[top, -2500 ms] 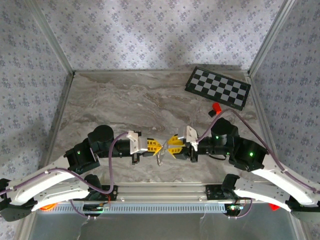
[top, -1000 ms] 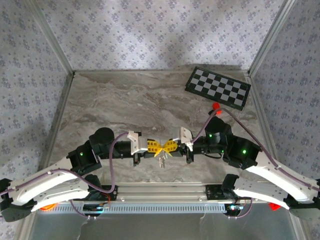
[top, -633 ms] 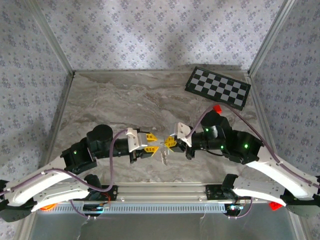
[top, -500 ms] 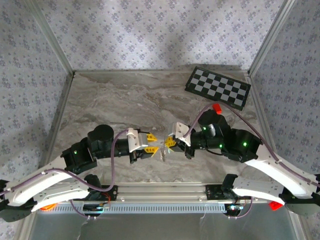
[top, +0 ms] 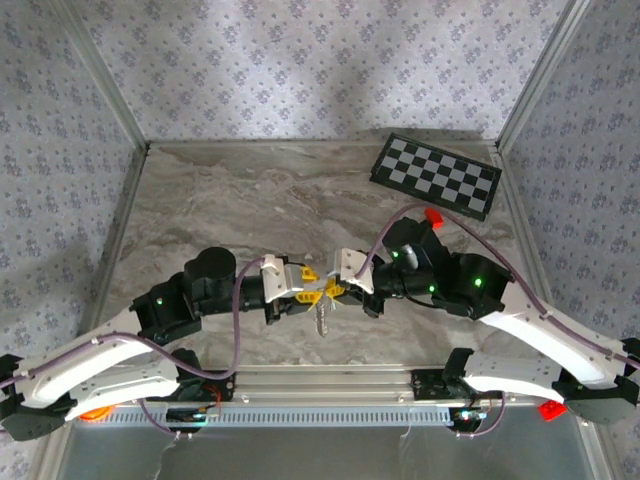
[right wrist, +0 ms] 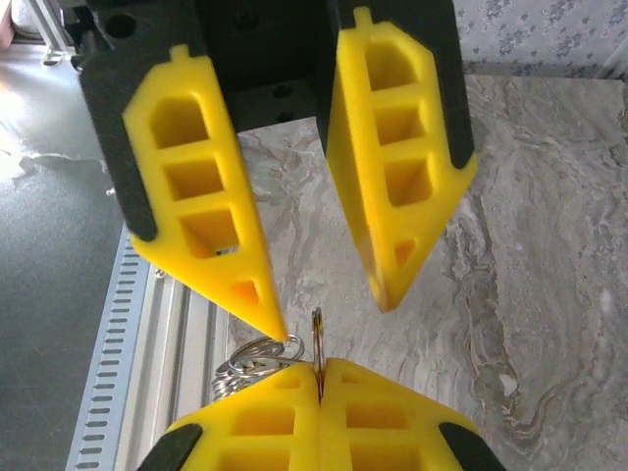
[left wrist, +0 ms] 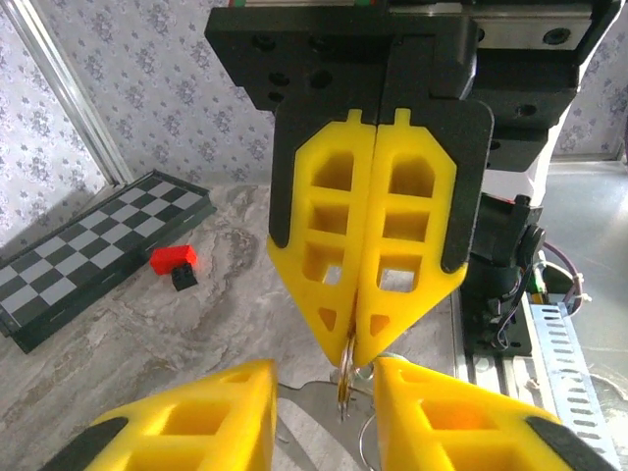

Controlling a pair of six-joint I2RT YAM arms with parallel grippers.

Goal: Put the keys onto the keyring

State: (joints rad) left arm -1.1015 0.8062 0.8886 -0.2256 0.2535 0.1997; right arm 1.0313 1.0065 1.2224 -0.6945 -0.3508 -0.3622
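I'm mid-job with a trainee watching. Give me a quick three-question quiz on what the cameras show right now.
1. True or false: the right tool is shut on the keyring.
2. The left tool has its jaws: A) pressed shut, B) apart, C) clamped on a key.
3. Fill in: the red block lies beside the ____.
Key: 1 true; 2 B; 3 chessboard.
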